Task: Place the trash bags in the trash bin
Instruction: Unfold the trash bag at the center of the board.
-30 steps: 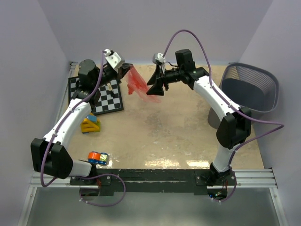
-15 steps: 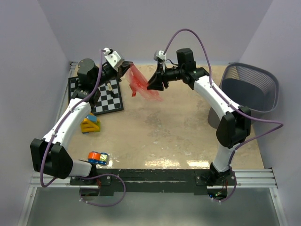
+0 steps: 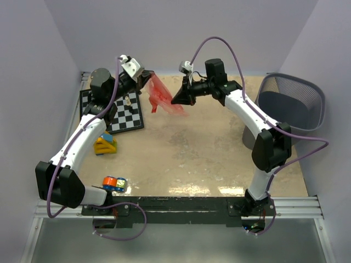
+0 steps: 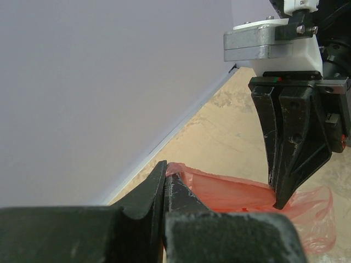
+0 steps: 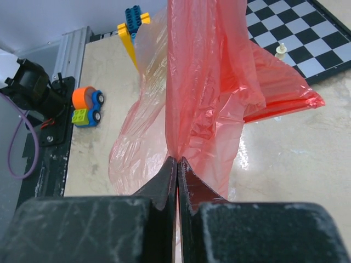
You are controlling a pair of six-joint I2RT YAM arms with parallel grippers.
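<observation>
Count, top view: red-orange film trash bag [image 3: 163,98], 1. Wire-mesh trash bin [image 3: 307,87], 1. Chessboard [image 3: 129,118], 1, with 1 white pawn [image 5: 281,51] seen on it. Yellow-and-blue block stack [image 3: 105,144], 1. Toy car [image 3: 114,183], 1. Robot arms, 2, one gripper each: left gripper [image 3: 148,82], right gripper [image 3: 176,101].

Left arm [image 3: 88,133], right arm [image 3: 247,109]: jaws closed
</observation>
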